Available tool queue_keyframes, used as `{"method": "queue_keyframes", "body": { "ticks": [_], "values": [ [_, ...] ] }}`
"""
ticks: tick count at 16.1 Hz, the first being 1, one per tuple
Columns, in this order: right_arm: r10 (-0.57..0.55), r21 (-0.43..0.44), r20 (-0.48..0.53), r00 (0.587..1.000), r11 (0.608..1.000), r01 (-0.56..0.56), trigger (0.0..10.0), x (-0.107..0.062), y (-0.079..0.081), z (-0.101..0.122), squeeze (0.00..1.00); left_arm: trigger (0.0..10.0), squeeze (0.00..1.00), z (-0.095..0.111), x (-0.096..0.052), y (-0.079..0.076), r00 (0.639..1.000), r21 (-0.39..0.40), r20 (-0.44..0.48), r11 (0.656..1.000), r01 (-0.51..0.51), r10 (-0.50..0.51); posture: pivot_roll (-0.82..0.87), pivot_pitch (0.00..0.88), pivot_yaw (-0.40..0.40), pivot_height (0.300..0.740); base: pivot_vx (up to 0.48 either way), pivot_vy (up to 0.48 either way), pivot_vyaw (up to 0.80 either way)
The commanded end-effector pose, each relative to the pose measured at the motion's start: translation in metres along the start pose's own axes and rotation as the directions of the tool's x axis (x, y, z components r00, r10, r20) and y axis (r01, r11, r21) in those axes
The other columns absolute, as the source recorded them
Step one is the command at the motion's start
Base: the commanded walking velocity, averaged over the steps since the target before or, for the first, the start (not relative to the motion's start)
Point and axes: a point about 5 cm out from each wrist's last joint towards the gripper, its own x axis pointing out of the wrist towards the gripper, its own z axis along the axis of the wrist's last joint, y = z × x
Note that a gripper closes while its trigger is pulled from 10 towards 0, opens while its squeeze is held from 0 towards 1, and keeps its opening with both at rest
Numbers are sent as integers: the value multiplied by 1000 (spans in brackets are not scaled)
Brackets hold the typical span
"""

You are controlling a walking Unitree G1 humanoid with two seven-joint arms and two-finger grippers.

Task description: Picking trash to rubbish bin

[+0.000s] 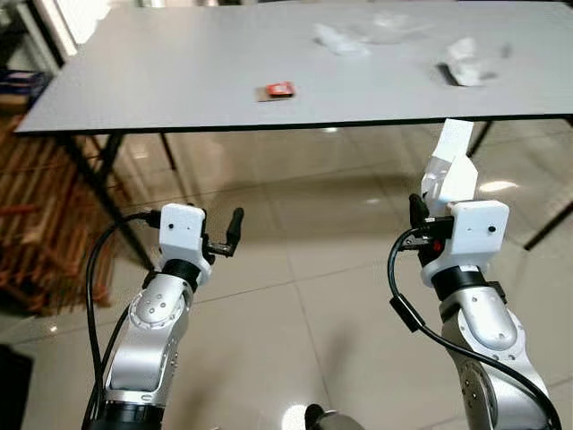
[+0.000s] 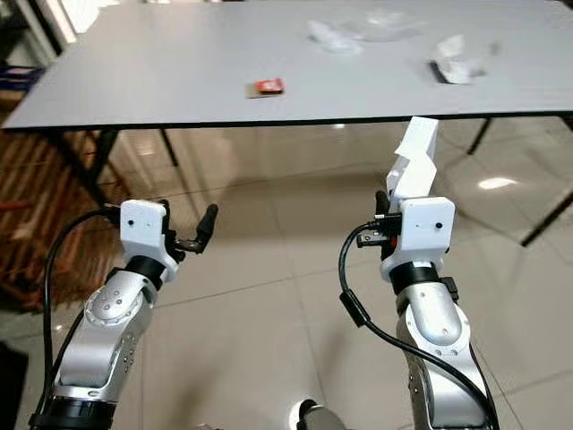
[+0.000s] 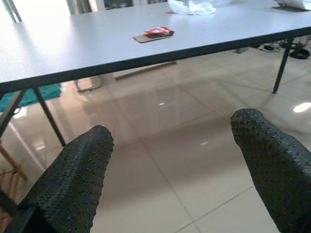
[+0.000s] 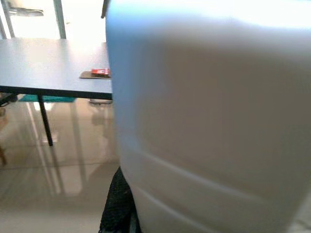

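Mid-task, carry stage. Right gripper (image 1: 445,184) at centre right of the frame, raised in front of the tabletop (image 1: 179,72) edge, jaws pinching a piece of white trash (image 1: 450,159) that stands up above the wrist; blurred white in the right wrist view (image 4: 209,116), pressed close against the camera. Left gripper (image 1: 231,233) at lower left, held out over the tiled floor (image 1: 304,269), jaws spread and holding nothing, textured black fingers (image 3: 73,179) wide apart in the left wrist view. More trash on the tabletop: a small red-and-brown wrapper (image 1: 277,90) at upper centre, crumpled clear plastic (image 1: 342,39) farther back, and a white crumpled piece (image 1: 466,64) on a dark scrap at upper right. Judged step: white piece in hand, awaiting delivery. Next move calls for finding the rubbish bin, turning or walking toward it with the grip kept firm, then releasing above its opening; remaining pieces on the tabletop to be collected afterwards.
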Motion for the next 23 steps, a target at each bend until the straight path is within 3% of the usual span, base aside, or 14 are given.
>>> {"method": "queue_keyframes", "body": {
  "ticks": [1, 5, 23],
  "values": [
    [2, -4, -5, 1000, 1000, -2, 10000, 1, 0, 0, 0, 10000, 0, 1, 0, 0, 1000, -8, 8, 1000, 7, -7, -74, 87, 29, 740, 0, 0, -800],
    [7, -6, -5, 1000, 1000, -7, 10000, 1, 1, 0, 0, 10000, 0, -1, 0, -2, 1000, -5, 5, 1000, 19, -19, -75, 93, 25, 740, 68, 0, -800],
    [23, -8, -14, 1000, 1000, -23, 10000, 0, 3, -2, 0, 10000, 0, -6, -2, -4, 1000, 6, -2, 1000, 25, -25, -77, 97, 22, 740, 346, 0, -800]
  ]
}}
